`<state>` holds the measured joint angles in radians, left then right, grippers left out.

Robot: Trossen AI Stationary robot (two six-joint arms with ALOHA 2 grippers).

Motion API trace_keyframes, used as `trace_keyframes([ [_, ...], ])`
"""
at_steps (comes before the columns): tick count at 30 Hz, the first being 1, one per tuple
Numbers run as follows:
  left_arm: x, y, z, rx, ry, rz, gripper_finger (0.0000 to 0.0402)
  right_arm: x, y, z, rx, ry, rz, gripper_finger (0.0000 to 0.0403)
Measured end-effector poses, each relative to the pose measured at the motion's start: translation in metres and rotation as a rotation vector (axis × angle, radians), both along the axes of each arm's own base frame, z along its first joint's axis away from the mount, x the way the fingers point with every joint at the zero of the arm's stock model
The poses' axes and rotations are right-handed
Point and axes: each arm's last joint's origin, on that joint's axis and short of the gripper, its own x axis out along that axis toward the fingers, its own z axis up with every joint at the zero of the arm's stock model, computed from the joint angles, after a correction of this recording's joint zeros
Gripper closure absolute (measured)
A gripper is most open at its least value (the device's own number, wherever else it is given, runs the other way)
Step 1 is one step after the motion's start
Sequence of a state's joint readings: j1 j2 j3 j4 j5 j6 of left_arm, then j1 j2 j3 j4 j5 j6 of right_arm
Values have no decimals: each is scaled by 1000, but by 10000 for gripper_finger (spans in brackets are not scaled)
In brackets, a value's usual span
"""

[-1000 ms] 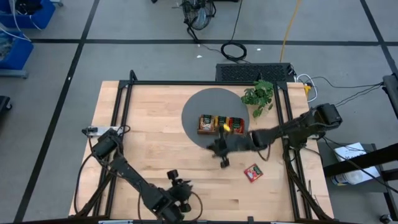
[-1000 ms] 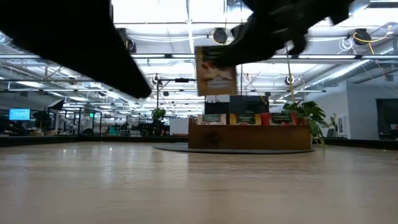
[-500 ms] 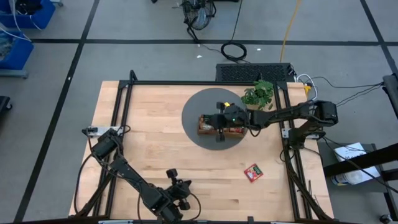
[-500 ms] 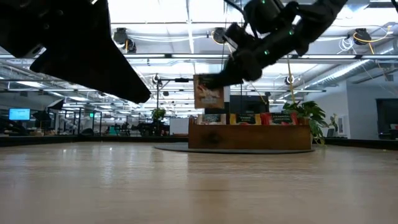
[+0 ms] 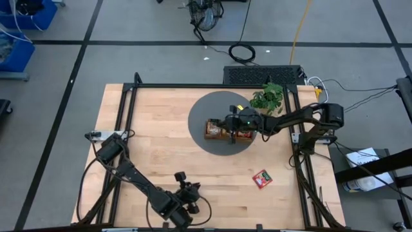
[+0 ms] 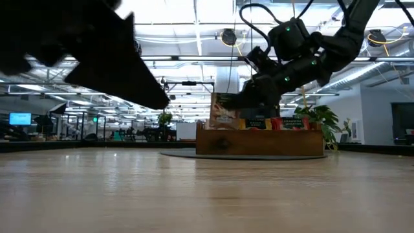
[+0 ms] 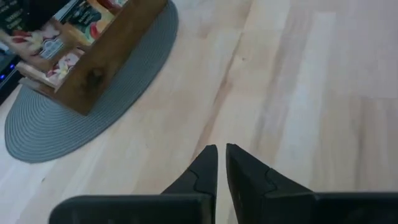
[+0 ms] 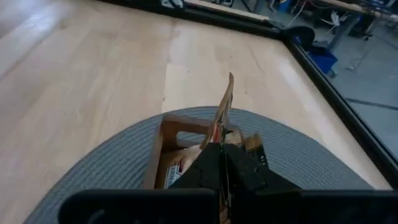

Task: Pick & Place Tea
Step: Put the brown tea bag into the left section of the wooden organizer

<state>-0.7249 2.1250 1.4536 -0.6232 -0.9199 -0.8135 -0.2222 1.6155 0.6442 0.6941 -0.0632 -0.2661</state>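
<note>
1. The left gripper waits near the front edge of the surface, and its jaws have narrowed to a thin slit with nothing between them; it plays no part in this step.
2. Over the last second the right gripper has carried a tea packet from the open middle of the surface back over the wooden tray on the grey mat. Its jaws are clamped on the packet, now just above the tray's left compartment, so release looks close.
3. A red packet lies toward the front right corner, yet to be fetched.
4. The low view shows the packet's height over the tray; the high view hides it beneath the arm.
</note>
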Motion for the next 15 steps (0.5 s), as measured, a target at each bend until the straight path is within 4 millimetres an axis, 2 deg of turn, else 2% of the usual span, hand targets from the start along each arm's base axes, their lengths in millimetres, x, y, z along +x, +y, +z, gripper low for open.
trace_keyframes([
  [7,13,9,0,-54,30,-17,360,6,1,-15,36,9,38,403],
  [15,15,9,0,-75,46,-38,360,7,0,-31,48,57,37,403],
])
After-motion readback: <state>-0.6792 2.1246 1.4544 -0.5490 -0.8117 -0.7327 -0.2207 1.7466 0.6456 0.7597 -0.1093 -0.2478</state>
